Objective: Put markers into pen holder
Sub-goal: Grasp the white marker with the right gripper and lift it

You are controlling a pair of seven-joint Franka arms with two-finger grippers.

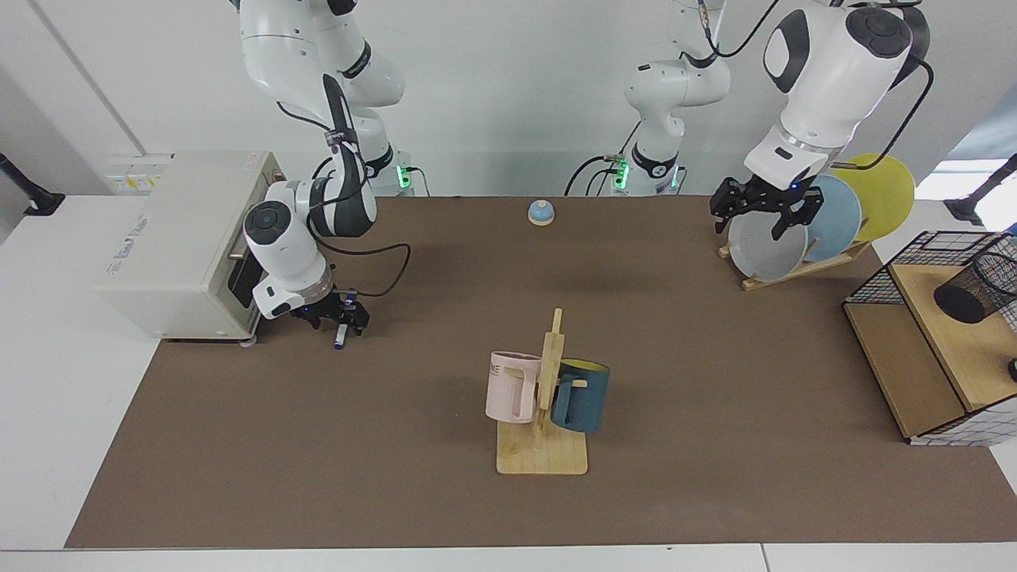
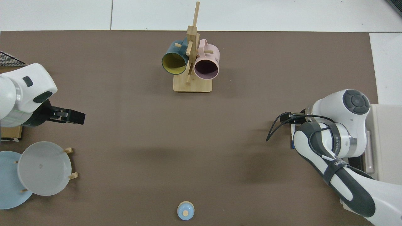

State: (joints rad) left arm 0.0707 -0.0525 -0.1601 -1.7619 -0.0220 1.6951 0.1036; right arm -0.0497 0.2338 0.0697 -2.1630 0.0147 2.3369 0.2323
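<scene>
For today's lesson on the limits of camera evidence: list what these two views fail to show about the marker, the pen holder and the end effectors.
- Marker: in the facing view only its ends show, above and below the right end effector; in the top view the arm covers it partly.
- Whether the right end effector grips the marker: too small to tell.
- Pen holder: cut by the facing view's edge; absent from the top view.
- Left end effector: waits by the plates, contact unclear.

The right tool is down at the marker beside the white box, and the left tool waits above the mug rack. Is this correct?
Not fully. The facing view shows the left tool waiting above the plate rack, not the mug rack. The right tool is at the marker beside the white box.
</scene>
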